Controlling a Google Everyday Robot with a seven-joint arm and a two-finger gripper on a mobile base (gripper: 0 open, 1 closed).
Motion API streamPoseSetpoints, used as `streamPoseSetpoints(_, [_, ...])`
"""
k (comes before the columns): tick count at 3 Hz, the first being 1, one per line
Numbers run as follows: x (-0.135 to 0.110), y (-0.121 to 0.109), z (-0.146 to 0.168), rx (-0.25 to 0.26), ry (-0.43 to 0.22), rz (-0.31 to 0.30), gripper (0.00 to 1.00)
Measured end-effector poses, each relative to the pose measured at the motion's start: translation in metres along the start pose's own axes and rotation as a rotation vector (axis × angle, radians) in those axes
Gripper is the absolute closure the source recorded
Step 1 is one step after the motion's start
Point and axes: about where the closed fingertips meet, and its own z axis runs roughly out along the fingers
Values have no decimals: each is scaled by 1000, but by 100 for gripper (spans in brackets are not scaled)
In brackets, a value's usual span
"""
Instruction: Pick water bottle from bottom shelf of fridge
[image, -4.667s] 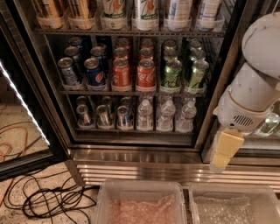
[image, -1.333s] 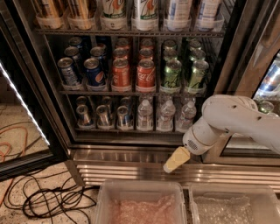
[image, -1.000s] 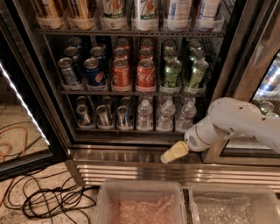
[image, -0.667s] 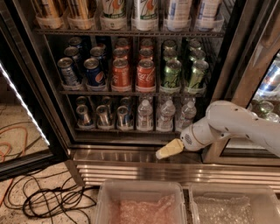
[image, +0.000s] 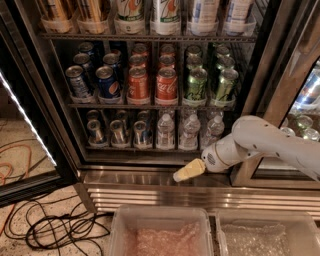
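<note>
The fridge (image: 60, 125) stands open with its glass door swung left. On the bottom shelf (image: 145, 148) small clear water bottles stand at the right in three rows, each more than one bottle deep. Silver-topped cans (image: 118, 132) fill the shelf's left half. My gripper (image: 188, 170) is at the end of the white arm (image: 260, 145). It hangs in front of the steel sill, just below the shelf's front rail and under the middle row of bottles. It touches no bottle.
Racks of coloured soda cans (image: 150, 82) sit above. The stainless louvered base (image: 165, 195) lies below the sill. Two clear plastic bins (image: 162, 232) stand at the bottom. Black and orange cables (image: 55, 230) lie on the floor at the left. A second cooler (image: 305, 110) stands at the right.
The arm has swung down from the right, and the gripper has moved left and down along the sill toward the bottles.
</note>
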Motion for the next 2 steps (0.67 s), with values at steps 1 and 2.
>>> streamPoseSetpoints(1, [-5,3,8,19,-52,28,0])
streamPoseSetpoints(2, [-17,-1,18,88,-133,84,0])
